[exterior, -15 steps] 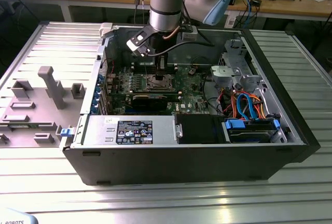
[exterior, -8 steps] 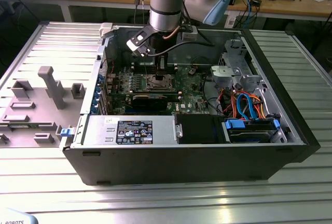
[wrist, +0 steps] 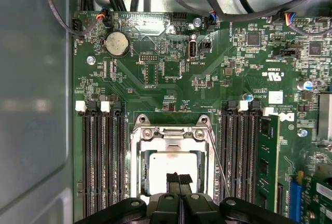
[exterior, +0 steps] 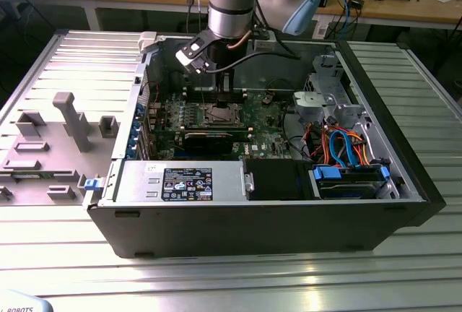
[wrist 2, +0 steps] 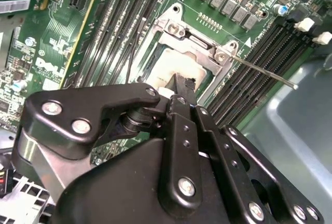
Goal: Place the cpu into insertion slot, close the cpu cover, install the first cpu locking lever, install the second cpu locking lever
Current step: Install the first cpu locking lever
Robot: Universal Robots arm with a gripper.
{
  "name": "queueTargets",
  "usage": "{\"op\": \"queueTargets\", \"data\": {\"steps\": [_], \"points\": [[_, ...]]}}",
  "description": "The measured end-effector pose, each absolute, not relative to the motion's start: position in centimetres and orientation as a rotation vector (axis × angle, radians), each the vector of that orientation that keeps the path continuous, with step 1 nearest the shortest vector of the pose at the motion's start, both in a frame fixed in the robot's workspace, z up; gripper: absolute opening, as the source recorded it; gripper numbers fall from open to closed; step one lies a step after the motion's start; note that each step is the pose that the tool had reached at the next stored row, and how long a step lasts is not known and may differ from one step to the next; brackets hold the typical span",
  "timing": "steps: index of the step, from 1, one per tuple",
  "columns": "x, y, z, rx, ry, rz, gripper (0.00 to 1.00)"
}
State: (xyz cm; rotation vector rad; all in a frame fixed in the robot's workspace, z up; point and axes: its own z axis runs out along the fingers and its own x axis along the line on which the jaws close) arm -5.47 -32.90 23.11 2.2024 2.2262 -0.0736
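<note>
First wrist view, black claw (wrist: 179, 179), silvery insertion slot (wrist: 136, 154)

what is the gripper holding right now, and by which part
Nothing, it seems: in the first wrist view the gripper has its fingers shut together, nothing between them, tips over the insertion slot.

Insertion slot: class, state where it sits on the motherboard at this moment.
In the first wrist view, the insertion slot sits between two banks of memory slots, with the hand over its pale centre.
</note>
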Motion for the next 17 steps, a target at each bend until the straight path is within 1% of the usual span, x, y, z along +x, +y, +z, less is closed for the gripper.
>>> {"op": "queueTargets", "data": {"steps": [9, 17], "points": [[-5.5, -32.9, 24.8, 2.202, 2.225, -0.075, 0.11], [-5.5, -32.9, 25.1, 2.201, 2.225, -0.076, 0.11]]}}
